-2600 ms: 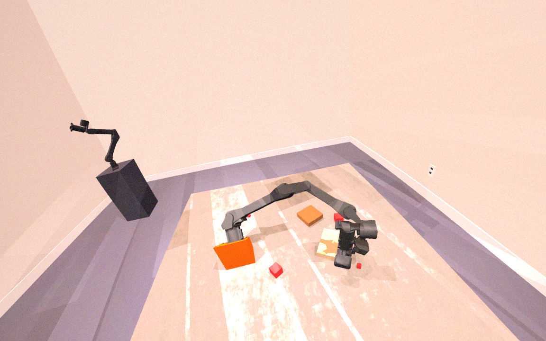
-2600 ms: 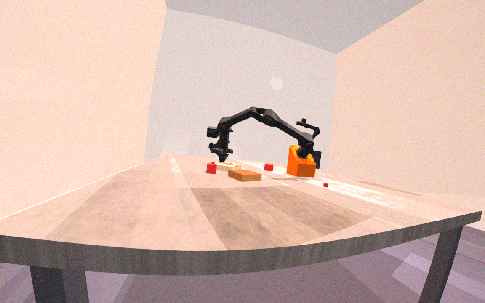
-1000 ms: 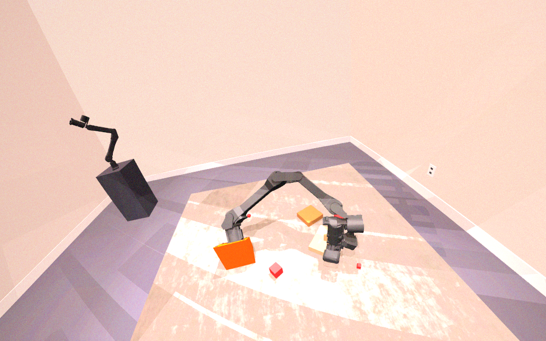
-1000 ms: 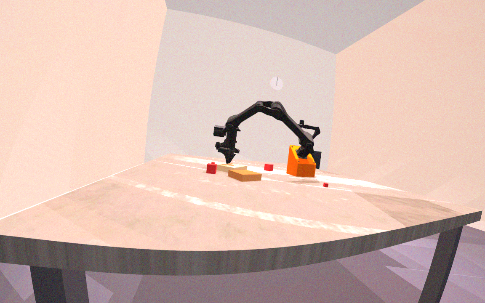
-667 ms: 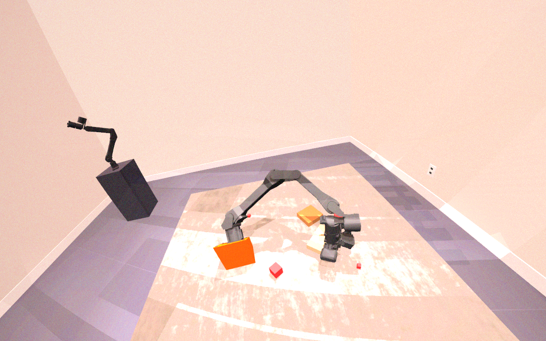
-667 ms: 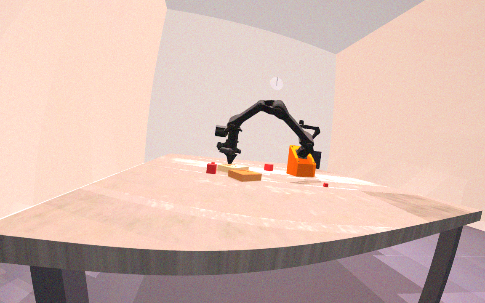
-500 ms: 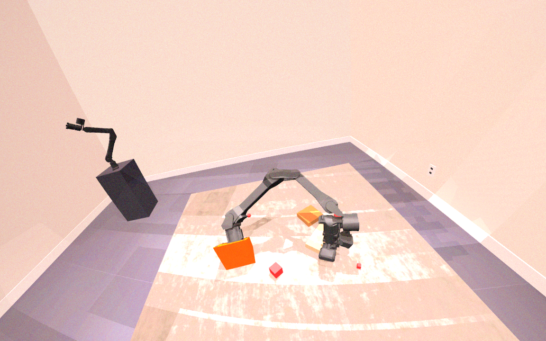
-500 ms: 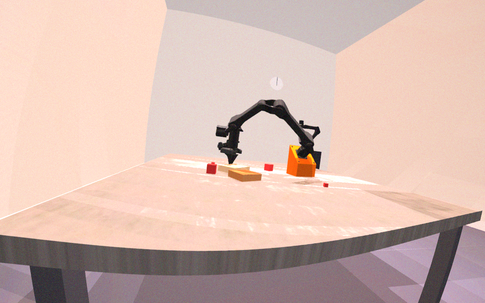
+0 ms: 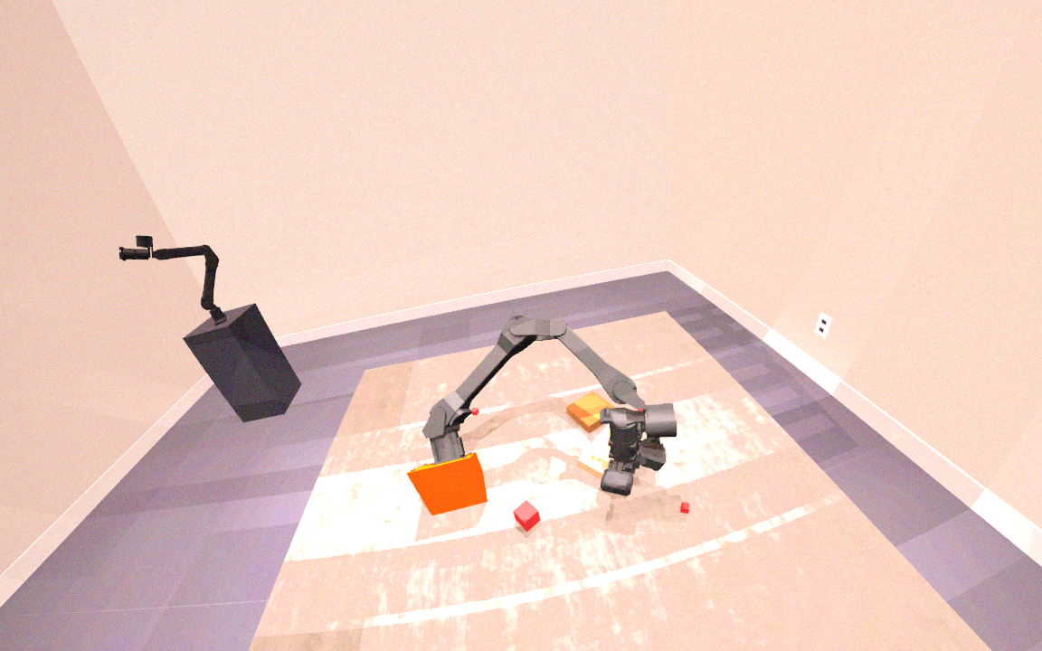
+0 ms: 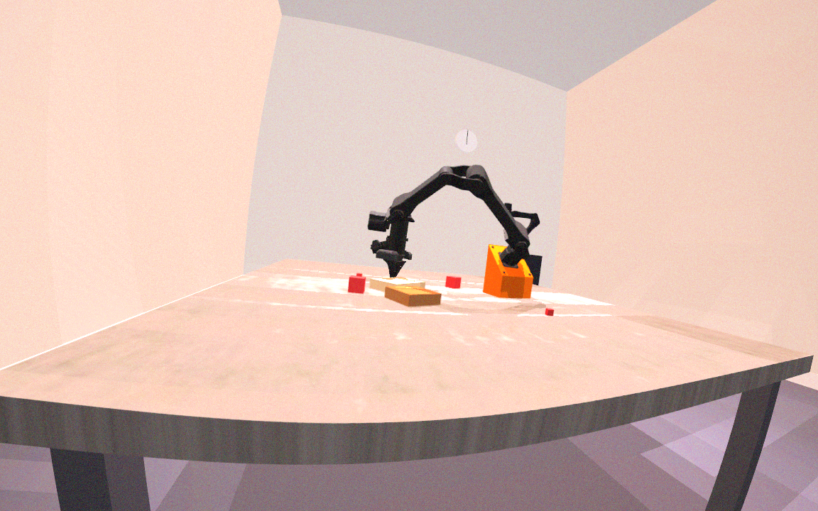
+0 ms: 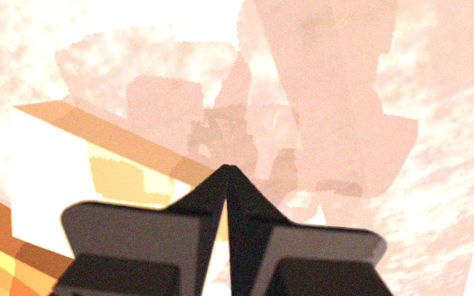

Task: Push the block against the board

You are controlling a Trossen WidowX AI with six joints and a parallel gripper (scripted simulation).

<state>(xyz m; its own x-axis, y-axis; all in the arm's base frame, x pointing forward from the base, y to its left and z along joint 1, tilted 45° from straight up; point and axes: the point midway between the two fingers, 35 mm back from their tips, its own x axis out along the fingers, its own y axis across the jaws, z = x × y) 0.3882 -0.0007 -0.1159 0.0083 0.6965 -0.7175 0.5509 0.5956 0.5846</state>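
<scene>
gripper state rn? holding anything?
Gripper: closed, fingertips pressed together, holding nothing; it sits low at the pale board, set to push rather than grasp.

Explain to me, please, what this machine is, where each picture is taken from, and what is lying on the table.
This is one jointed robot arm bolted to an orange base on a table. At its end is a gripper, two fingers that pinch together. Here they are shut, with nothing between them, pointing down like a poking tip.

The first picture looks down from high in the room. The second looks across the table from low at its edge. The third comes from a camera on the arm's wrist, looking past the dark fingers.

On the table lie a pale board and a darker orange square block, which the arm should push together. The fingertips sit at the board's long edge. In the wrist view the block shows right beside the board; I cannot tell whether they touch. Four small red cubes are scattered nearby.
</scene>
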